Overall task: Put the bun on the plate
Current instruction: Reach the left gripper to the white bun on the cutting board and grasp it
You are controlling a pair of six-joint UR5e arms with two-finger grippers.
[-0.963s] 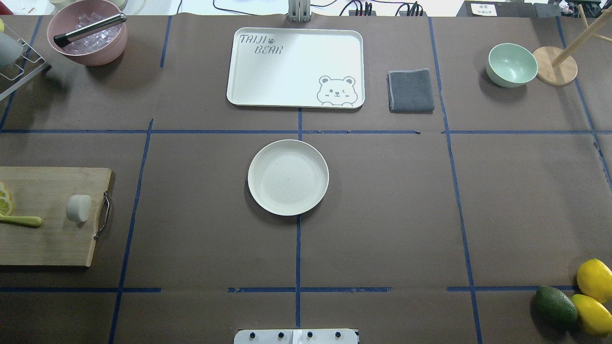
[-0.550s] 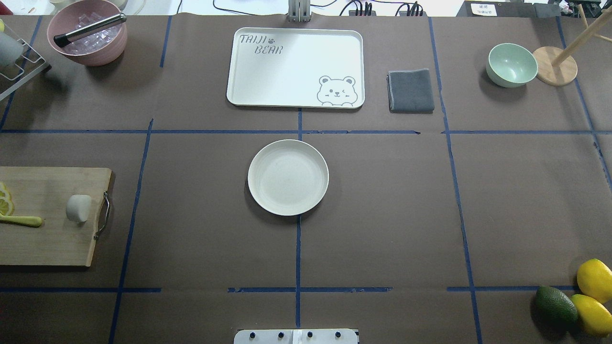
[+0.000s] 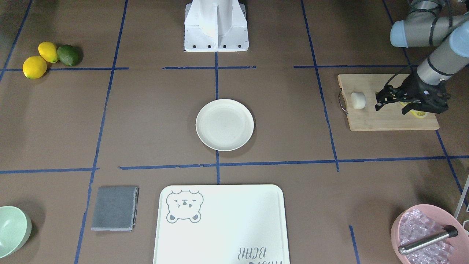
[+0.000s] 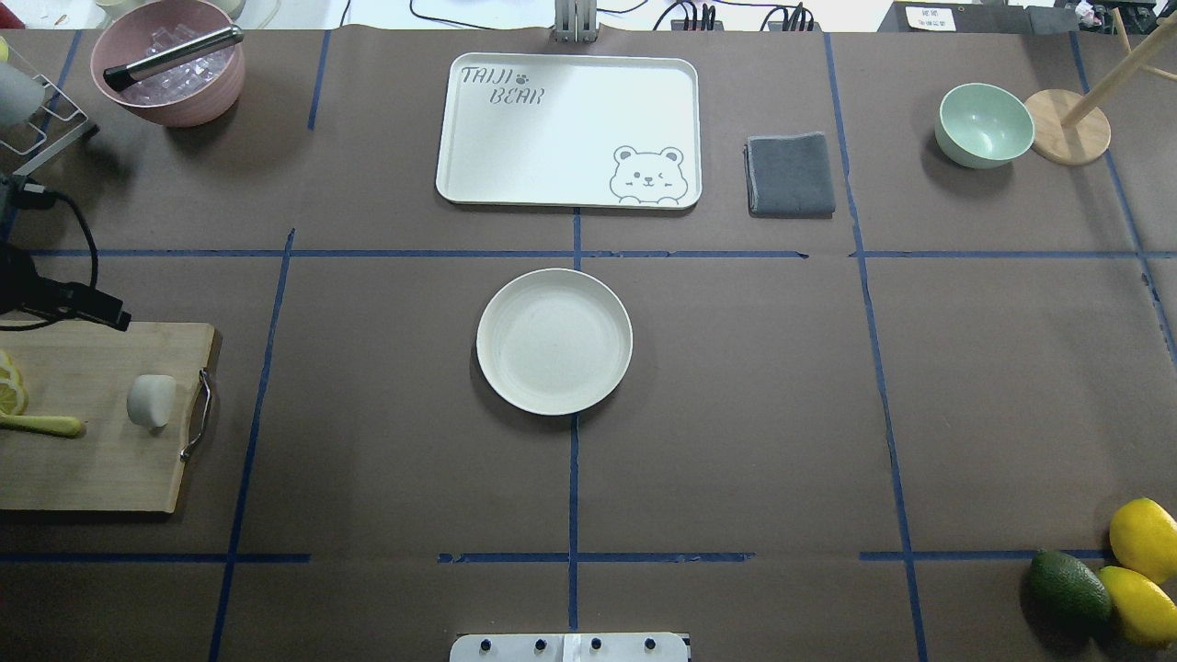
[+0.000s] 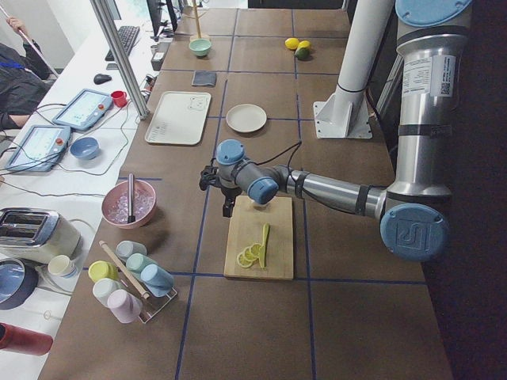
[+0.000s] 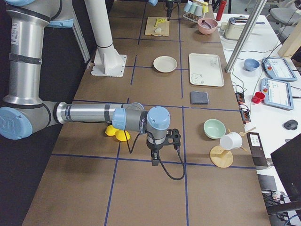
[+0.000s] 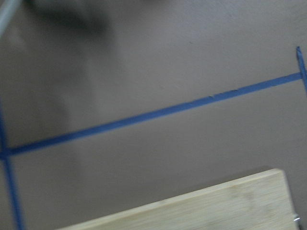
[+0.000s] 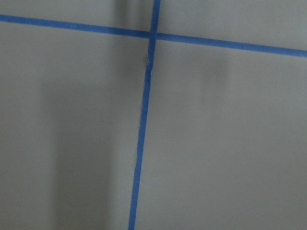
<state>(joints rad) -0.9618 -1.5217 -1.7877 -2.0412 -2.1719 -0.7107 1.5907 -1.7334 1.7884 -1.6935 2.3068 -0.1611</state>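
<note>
I've got bare bench point(image 4: 368, 395) from board point(image 4: 92, 478) to plate point(image 4: 554, 342); handle point(image 4: 198, 414) and lemon slices point(image 4: 11, 391) flank the bun point(image 4: 151, 401).

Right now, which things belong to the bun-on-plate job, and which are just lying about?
Job: small white stubby bun; round cream-white plate; left gripper.
Lying about: wooden cutting board, bear-print white tray, grey folded cloth, mint-green bowl, pink ice bowl, yellow lemons, green avocado.

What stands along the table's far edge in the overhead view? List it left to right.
pink bowl → tray → grey cloth → green bowl → wooden stand
</note>
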